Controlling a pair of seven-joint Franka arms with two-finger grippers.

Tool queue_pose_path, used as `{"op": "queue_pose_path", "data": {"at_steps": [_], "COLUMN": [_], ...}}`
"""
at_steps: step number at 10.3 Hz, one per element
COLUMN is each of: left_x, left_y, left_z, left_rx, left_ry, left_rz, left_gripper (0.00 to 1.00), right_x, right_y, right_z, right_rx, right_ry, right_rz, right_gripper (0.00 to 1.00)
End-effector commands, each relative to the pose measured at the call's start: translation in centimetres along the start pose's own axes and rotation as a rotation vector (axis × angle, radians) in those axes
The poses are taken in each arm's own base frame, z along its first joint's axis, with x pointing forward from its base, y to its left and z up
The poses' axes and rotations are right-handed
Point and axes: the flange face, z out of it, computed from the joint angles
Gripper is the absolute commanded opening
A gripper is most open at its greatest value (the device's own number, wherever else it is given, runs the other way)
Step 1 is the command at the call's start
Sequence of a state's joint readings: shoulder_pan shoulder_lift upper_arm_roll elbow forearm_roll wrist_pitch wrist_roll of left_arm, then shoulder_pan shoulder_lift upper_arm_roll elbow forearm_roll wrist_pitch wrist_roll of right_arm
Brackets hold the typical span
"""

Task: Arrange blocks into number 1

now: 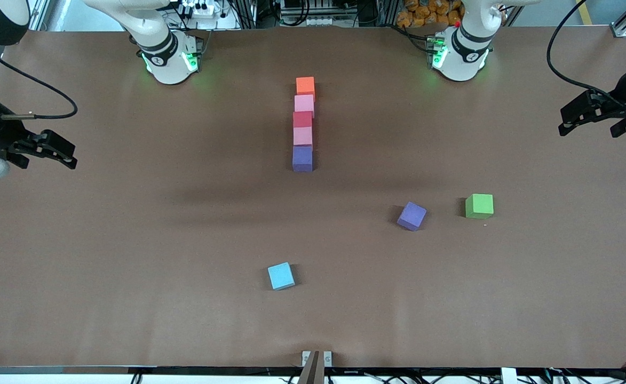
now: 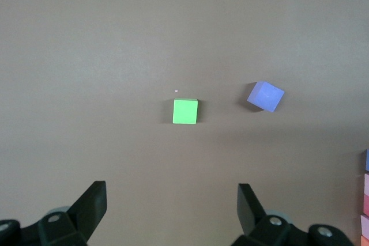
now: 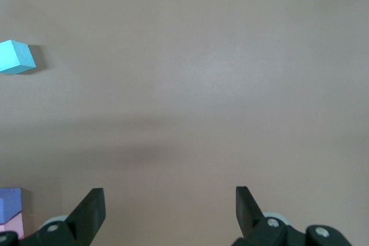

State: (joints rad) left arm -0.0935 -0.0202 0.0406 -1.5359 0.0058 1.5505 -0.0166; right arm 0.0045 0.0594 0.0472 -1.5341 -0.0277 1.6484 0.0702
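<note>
Five blocks stand in one straight touching column at mid-table: orange block nearest the robot bases, then pink block, red block, second pink block and purple block nearest the front camera. A corner of that purple block shows in the right wrist view. My left gripper hangs open and empty over the left arm's end of the table. My right gripper hangs open and empty over the right arm's end.
A second, loose purple cube lies turned askew, nearer the front camera than the column, toward the left arm's end. A green cube sits beside it. A sky-blue cube lies nearest the front camera.
</note>
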Motion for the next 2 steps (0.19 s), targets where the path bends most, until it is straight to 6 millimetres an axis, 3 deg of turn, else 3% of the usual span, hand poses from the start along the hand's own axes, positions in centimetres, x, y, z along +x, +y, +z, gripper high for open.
{"op": "queue_pose_path", "data": {"at_steps": [1, 2], "left_x": [0.31, 0.31], "left_y": [0.02, 0.02], "left_z": [-0.74, -0.74], "left_rx": [0.019, 0.019], "left_ry": [0.01, 0.01], "left_rz": [0.02, 0.018], "left_gripper": [1.0, 1.0], "right_x": [0.15, 0.17], "right_y": [0.34, 0.34], "right_z": [-0.33, -0.34], "right_rx": [-0.004, -0.004], "right_ry": [-0.004, -0.003], "right_rz": [-0.004, -0.004], "right_gripper": [1.0, 1.0]}}
